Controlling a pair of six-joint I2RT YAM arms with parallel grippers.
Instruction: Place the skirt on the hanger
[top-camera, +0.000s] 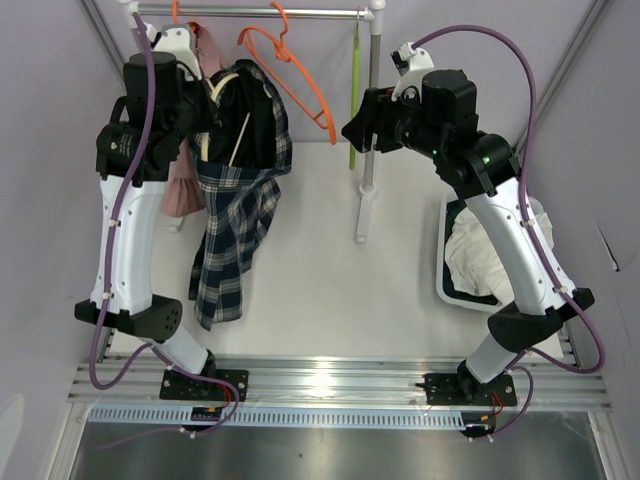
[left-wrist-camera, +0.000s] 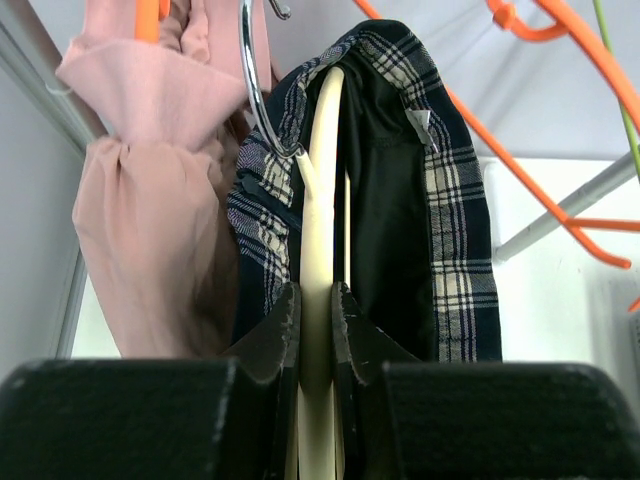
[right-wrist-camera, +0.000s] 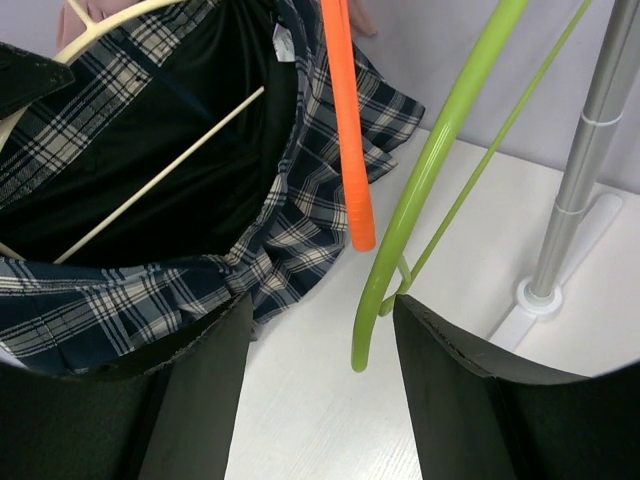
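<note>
**Q.** Where do the task's things lie, and what do the grippers hold?

**A.** The skirt is draped over the hanger at the far left, below the rail. A long fold of it trails down to the surface. The left gripper is clenched on the hanger's cream bar. The right gripper is spread and empty, and sits just beside the lime-green hanger and the orange hanger.

**Q.** What could go wrong from here?

**A.** Three hazards, as judged:
- **Slipping:** the trailing fold puts more weight on one side, so the soft fabric may slide off the smooth bar if the hanger tilts.
- **Twisting:** the thin bar, pinched at one spot, may turn in the grip under that uneven load.
- **Snagging:** the pink garment and the orange hanger crowd the skirt, so a sideways move may catch the hook or the cloth.

Whether the hook rests on the rail cannot be told, because its top is out of view.

**Q.** Is there any legible writing?

**A.** No. A small pale tag is sewn inside the waistband, but nothing on it can be read. No brand mark can be read on either arm.
</note>
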